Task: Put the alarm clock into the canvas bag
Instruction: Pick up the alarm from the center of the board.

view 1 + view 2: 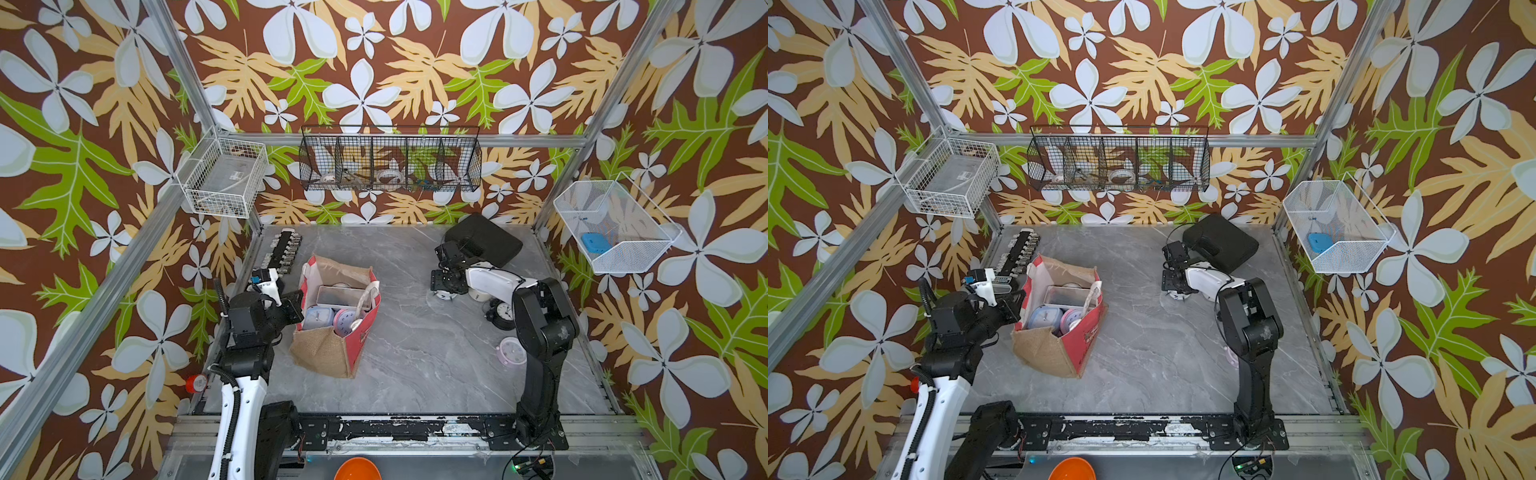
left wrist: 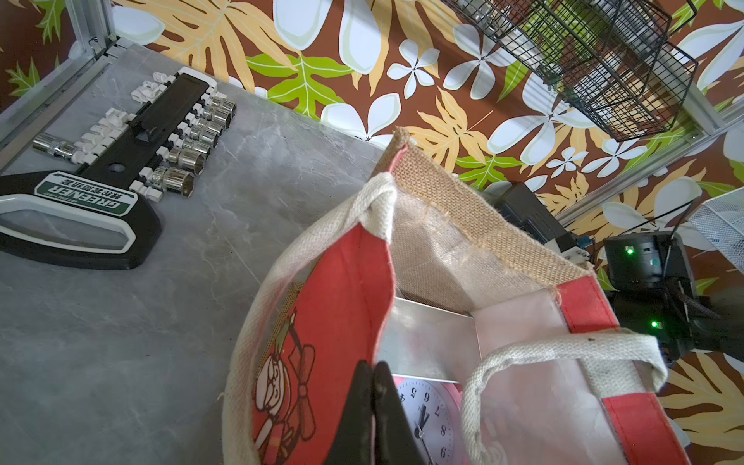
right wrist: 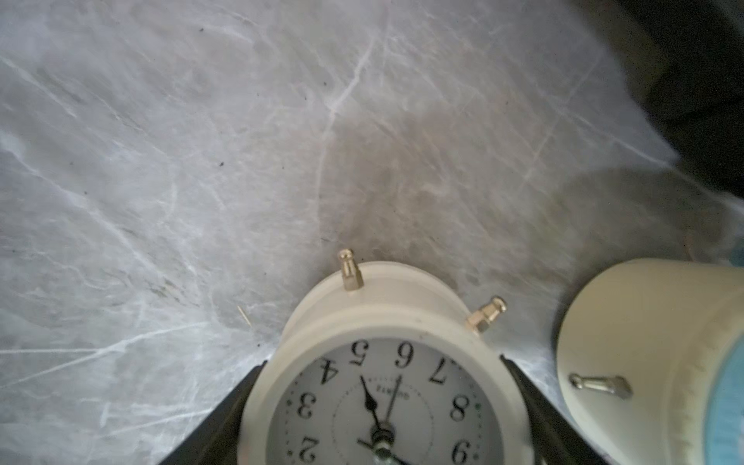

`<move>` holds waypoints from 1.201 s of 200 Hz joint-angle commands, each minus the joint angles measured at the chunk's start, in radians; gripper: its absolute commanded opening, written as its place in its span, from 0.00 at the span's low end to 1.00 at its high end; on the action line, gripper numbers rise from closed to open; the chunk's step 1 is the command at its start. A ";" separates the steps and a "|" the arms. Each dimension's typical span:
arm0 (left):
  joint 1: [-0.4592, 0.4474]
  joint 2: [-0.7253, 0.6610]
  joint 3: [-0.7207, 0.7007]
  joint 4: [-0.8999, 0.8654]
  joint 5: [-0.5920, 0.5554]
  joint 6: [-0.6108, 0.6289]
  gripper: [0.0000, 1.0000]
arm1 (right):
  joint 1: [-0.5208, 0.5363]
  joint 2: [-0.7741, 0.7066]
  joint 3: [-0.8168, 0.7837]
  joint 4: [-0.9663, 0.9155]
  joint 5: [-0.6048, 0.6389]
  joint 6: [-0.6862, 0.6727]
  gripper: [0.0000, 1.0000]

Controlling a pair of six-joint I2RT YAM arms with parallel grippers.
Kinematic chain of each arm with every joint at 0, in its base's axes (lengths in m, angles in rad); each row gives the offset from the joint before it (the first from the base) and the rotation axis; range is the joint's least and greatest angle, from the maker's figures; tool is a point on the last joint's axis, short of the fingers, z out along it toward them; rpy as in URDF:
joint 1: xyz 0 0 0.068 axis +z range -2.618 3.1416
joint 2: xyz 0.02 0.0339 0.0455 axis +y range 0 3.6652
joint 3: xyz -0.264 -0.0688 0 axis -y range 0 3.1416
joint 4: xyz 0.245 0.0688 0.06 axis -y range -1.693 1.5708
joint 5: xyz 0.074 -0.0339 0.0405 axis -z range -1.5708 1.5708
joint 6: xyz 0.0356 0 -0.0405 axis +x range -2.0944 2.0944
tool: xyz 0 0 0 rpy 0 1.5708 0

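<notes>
The right pincer (image 3: 382, 362) stands low over the worktop (image 3: 201, 161), one jaw on either side of the cream clock (image 3: 382, 406). That clock lies on its back, face up, brass feet pointing away from the wrist. The jaws are at its case or just off it; whether they already bite I cannot tell. The step in hand is therefore the pick-up, and nothing is lifted yet.

Just beside this pincer lies a blue-faced clock (image 3: 644, 362), near enough to be nudged by a crooked grip. Back toward the arm's base, a black clock (image 1: 503, 313) and a pink clock (image 1: 510, 351) sit on the worktop.

The bag (image 1: 328, 353) stands well apart from this pincer, over by the left arm. The left pincer (image 2: 374, 374) is closed on the rim of the bag's red panel and holds the mouth open. A tin (image 1: 338, 297) and two clocks already lie inside, and a rope handle (image 1: 368, 297) droops across the opening.

The next move calls for a firm squeeze on the round case and a straight lift clear of the neighbour. The carry must be high enough to pass rim and handle.

The worktop is grey, marble-veined, smooth and hard. The walls carry a leaf-and-flower print between aluminium posts hung with wire baskets. A socket rack (image 1: 286, 249) lies beyond the left pincer, and a black pouch (image 1: 484, 241) beyond the right.
</notes>
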 commanded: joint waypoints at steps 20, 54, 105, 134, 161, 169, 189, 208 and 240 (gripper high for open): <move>0.000 -0.002 -0.003 0.008 0.010 -0.005 0.00 | 0.001 -0.067 0.030 -0.021 -0.012 0.005 0.69; 0.000 -0.002 -0.004 0.008 0.009 -0.005 0.00 | 0.020 -0.137 0.075 -0.057 -0.021 -0.006 0.66; 0.001 0.001 -0.004 0.008 0.011 -0.005 0.00 | 0.102 -0.219 0.233 -0.141 -0.017 -0.031 0.65; 0.000 0.003 -0.004 0.008 0.012 -0.005 0.00 | 0.158 -0.243 0.340 -0.188 -0.011 -0.051 0.64; 0.000 0.001 -0.004 0.008 0.013 -0.006 0.00 | 0.211 -0.248 0.441 -0.237 0.003 -0.078 0.64; 0.000 0.001 -0.004 0.008 0.012 -0.005 0.00 | 0.227 -0.247 0.469 -0.250 0.009 -0.085 0.63; 0.000 0.001 -0.004 0.009 0.014 -0.007 0.00 | 0.273 -0.246 0.529 -0.269 0.034 -0.107 0.63; 0.001 0.001 -0.004 0.010 0.015 -0.008 0.00 | 0.315 -0.237 0.590 -0.292 0.046 -0.124 0.63; 0.001 0.003 -0.004 0.012 0.020 -0.007 0.00 | 0.388 -0.217 0.663 -0.304 0.059 -0.151 0.62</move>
